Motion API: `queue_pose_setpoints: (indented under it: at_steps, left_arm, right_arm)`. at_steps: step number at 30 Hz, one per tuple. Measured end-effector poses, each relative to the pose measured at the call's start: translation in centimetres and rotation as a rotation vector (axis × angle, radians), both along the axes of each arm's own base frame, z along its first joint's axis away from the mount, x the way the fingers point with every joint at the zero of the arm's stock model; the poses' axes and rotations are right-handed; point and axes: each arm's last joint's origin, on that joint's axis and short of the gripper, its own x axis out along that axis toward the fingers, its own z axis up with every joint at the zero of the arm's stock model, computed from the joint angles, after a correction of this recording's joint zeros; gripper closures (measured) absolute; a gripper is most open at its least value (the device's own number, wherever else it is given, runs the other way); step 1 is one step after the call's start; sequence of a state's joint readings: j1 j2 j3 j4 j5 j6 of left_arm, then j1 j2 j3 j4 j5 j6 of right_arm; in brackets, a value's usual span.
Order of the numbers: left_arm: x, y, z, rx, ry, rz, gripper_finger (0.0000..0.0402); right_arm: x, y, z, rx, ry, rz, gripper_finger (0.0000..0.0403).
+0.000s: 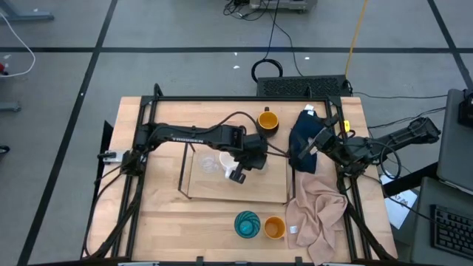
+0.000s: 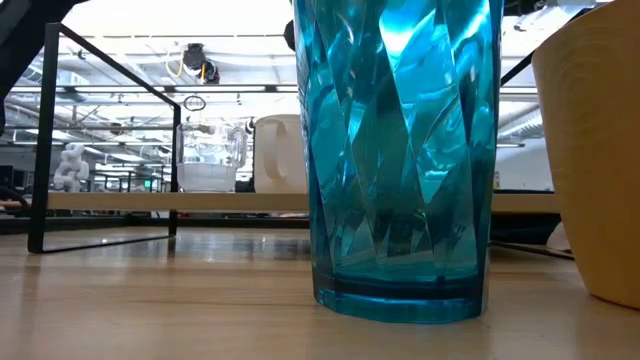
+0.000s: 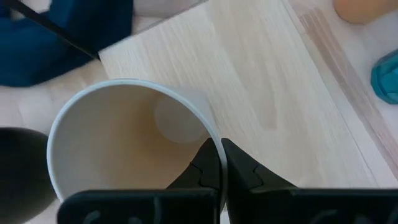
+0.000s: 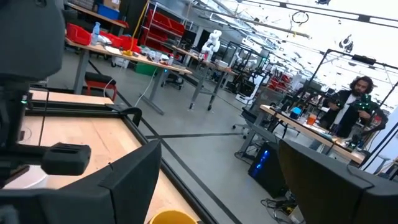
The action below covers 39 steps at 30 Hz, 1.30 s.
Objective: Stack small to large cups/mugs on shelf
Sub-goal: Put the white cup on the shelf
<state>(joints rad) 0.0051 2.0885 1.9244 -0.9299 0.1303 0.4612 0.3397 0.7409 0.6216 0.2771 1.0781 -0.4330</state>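
High view, progress: two vessels are seen on the shelf, a clear glass and a white mug; the job is judged barely begun.
High view, left to do: the dark mug with yellow inside stands on the tabletop beyond the shelf, and the teal cup and small orange cup sit at the near edge, all off the shelf; a beige-grey cup cannot be made out.
High view, arms: the left gripper is placed just right of the white mug; the right gripper is parked near a dark blue cloth, well apart from every cup, with a beige cloth crumpled just in front of it.
Low view, shapes: the teal cup is shown as a translucent, faceted tumbler, glossy, on a thick base; the orange cup's curved matte wall is seen just beside it.
Low view, shelf: a thin light-wood board is carried on black wire uprights; the glass and the white mug, smooth and handled, stand on it side by side.
Left wrist view, grip: the left gripper is pressed together, pinching the beige-grey cup's thin round rim, one finger inside; pale straight-grained wood lies beneath.
Right wrist view, grip: the right gripper's fingers are spread wide with nothing between them; only a yellow rim is glimpsed below.
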Motion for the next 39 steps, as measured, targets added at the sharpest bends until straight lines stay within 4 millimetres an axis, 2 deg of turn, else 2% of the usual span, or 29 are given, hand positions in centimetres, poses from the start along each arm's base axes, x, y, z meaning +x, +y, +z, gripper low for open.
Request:
queue_pose_setpoints:
  at_steps: [35,39]
  left_arm:
    - [0.18,0.04,-0.08,-0.01,-0.008,0.024,0.0393]
    - [0.18,0.04,-0.08,-0.012,-0.007,0.028,0.0378]
  right_arm:
    - [0.01,0.0,-0.04,0.005,-0.001,0.001,0.009]
    - [0.01,0.0,-0.05,0.005,-0.001,0.001,0.009]
